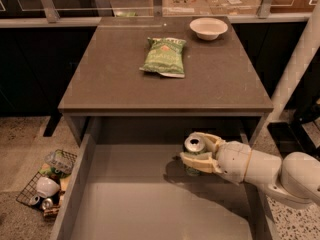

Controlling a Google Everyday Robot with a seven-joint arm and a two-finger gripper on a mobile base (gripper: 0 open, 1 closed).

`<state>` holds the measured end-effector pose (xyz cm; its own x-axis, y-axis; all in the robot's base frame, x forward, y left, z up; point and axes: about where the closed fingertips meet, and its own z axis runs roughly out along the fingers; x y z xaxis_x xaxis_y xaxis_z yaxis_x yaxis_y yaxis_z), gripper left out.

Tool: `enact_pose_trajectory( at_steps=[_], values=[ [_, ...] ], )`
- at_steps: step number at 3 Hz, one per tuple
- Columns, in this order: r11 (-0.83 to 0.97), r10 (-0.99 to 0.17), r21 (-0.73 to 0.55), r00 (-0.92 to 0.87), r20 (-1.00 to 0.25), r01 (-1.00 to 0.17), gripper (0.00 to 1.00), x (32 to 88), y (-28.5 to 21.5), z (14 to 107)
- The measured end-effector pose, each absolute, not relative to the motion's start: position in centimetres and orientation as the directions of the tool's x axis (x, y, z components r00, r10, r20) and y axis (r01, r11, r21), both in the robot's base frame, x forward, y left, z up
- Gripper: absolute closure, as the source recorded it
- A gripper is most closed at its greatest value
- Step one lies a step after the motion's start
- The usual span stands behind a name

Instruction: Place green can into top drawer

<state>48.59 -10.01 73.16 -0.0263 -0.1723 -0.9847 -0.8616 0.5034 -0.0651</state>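
Green can held by the gripper inside the open top drawer.
I see the jaws clamped on the can's sides, the arm reaching in from the right. The can stands upright over the drawer's right rear part, just below the bench's front edge; I cannot tell whether it touches the drawer bottom. On the bench lie a green chip bag and, farther back, a white bowl. A wire basket sits on the floor left of the drawer.

White rounded arm, smooth bulbous segments, thin tan band; cream two-finger claw at near right.
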Motion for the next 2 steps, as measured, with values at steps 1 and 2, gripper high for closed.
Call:
enact_pose_trajectory(
  at_steps=[1, 2],
  values=[
    [0.482, -0.185, -0.084, -0.008, -0.983, -0.872, 1.0, 48.5, -10.22, 71.68],
    [0.485, -0.204, -0.116, 0.017, -0.979, -0.867, 0.82, 48.24, -10.62, 71.24]
  ],
)
